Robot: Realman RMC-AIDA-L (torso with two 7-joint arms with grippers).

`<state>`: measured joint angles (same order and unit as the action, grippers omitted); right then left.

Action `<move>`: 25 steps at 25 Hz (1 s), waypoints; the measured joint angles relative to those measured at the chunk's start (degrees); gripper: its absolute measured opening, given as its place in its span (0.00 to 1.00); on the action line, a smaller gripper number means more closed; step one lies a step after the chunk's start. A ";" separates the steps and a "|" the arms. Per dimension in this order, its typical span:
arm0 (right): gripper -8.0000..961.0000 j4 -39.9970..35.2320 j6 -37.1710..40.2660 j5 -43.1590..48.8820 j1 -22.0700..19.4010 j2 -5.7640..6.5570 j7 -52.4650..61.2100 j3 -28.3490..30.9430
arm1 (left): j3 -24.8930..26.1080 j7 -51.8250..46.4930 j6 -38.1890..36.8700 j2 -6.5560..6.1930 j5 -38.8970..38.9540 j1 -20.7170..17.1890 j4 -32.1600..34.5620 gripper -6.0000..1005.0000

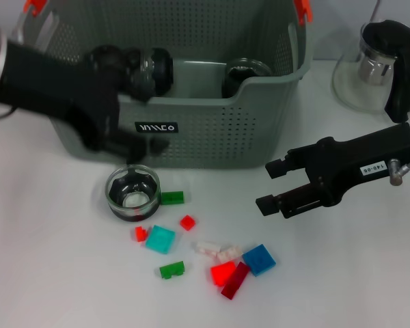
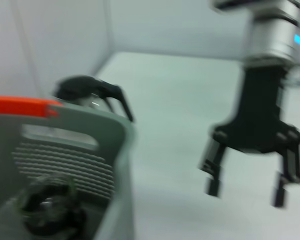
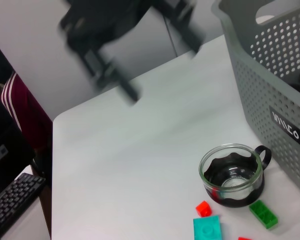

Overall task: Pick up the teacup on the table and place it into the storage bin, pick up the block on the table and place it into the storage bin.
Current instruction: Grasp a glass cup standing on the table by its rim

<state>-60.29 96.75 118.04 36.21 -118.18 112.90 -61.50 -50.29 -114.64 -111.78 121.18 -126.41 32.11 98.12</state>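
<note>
Glass teacup [image 1: 132,194] stands just below the left gripper's [image 1: 138,145] fingers, before the storage bin [image 1: 212,130].

From my station I see a white tabletop [image 1: 48,273] under even light, ending at a plain pale wall [image 2: 180,25]. A second wall [image 2: 55,45] meets it at a corner. Past the tabletop's edge, in the right wrist view, sits a dark keyboard [image 3: 12,205] on a lower desk.
</note>
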 joint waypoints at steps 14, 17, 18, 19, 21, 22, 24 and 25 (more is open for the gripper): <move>0.90 2.58 -0.23 0.00 0.50 -0.72 0.52 0.78 | -1.87 16.41 4.32 1.12 -11.18 -1.97 -15.32 0.77; 0.90 3.05 -0.53 0.00 0.57 -0.73 0.53 0.77 | -4.71 17.45 9.28 1.11 -14.53 -1.94 -18.33 0.77; 0.90 3.07 -0.59 0.00 0.58 -0.73 0.53 0.76 | -5.78 17.82 10.90 1.18 -15.69 -1.94 -19.20 0.77; 0.90 3.07 -0.60 0.00 0.58 -0.73 0.54 0.76 | -6.57 18.11 12.01 1.27 -16.53 -1.94 -19.82 0.77; 0.90 3.32 -0.70 0.00 0.60 -0.74 0.62 0.76 | -8.27 19.07 14.81 1.50 -18.15 -1.94 -21.35 0.77; 0.90 3.43 -0.74 0.00 0.60 -0.73 0.65 0.77 | -8.81 19.45 15.79 1.55 -18.52 -1.94 -21.86 0.77; 0.90 3.64 -0.91 0.00 0.61 -0.73 0.67 0.76 | -9.92 19.99 17.41 1.61 -18.81 -1.94 -22.80 0.77; 0.90 3.65 -0.95 0.00 0.61 -0.74 0.70 0.76 | -10.68 20.16 18.11 1.60 -18.97 -1.91 -23.35 0.77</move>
<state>-56.64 95.80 118.04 36.82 -118.92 113.60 -60.74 -60.97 -94.48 -93.67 122.78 -145.38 30.21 74.76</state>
